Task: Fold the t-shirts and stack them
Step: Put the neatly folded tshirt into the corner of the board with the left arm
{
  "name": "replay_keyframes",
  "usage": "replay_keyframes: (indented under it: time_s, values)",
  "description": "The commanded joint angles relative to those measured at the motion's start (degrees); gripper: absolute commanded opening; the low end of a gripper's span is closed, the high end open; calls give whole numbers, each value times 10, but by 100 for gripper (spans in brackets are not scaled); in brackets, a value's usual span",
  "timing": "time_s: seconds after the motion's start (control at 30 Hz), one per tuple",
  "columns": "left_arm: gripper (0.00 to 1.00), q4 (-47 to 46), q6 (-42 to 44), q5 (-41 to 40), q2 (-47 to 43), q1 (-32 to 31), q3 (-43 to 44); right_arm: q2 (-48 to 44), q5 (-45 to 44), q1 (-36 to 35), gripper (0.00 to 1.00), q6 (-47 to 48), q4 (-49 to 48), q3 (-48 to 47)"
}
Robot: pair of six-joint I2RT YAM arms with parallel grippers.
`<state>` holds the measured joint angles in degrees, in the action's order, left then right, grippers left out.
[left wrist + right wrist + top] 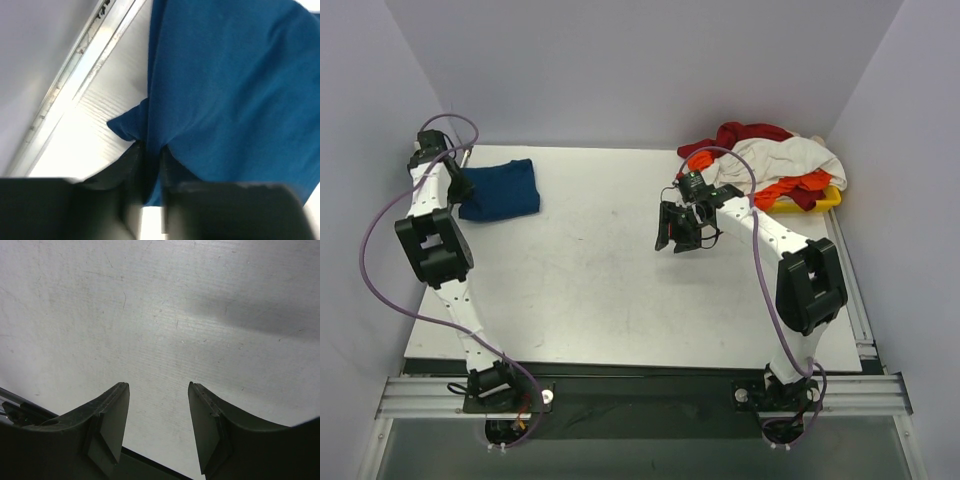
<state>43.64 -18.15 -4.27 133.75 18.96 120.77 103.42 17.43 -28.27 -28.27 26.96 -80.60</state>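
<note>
Pinching blue t-shirt (230,90) edge in left gripper (150,152); could drag fold open if lifted while caught. Holding right gripper (157,387) spread, empty.

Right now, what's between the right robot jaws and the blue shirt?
Nothing but bare white table. The top view shows that stretch empty from the right gripper, jaws open, across to the blue t-shirt at the far left.

Probably a lab: bare walls (620,70) box in the tabletop (610,270), left arm (435,250) and right arm (810,285) bolted at its near edge.
</note>
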Motion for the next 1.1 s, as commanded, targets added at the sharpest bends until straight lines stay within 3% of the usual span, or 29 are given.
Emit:
replay_keyframes:
  time_s: [0.0, 0.03, 0.17, 0.3, 0.4, 0.63, 0.9, 1.07]
  values:
    - [38, 13, 30, -27, -50, 6, 36, -31, -6, -3, 51, 6, 17, 4]
    - [57, 19, 35, -32, -50, 6, 42, -30, -4, -4, 51, 6, 17, 4]
    - [81, 54, 45, -49, -58, 6, 51, -31, -2, -5, 51, 8, 18, 4]
    - [83, 43, 40, -34, -104, 7, 10, -43, -6, -8, 52, 8, 17, 5]
    - [83, 26, 29, 25, -154, 5, -21, -53, -12, -9, 52, 8, 17, 6]
    - [83, -43, 10, 92, -301, -23, -193, -89, -43, -14, 52, 21, 14, 17]
    - [84, -157, -5, 0, -520, -180, -454, -156, -108, -19, 52, 39, -13, 64]
    - [84, -185, -49, -54, -633, -272, -538, -209, -146, -21, 53, 36, -47, 112]
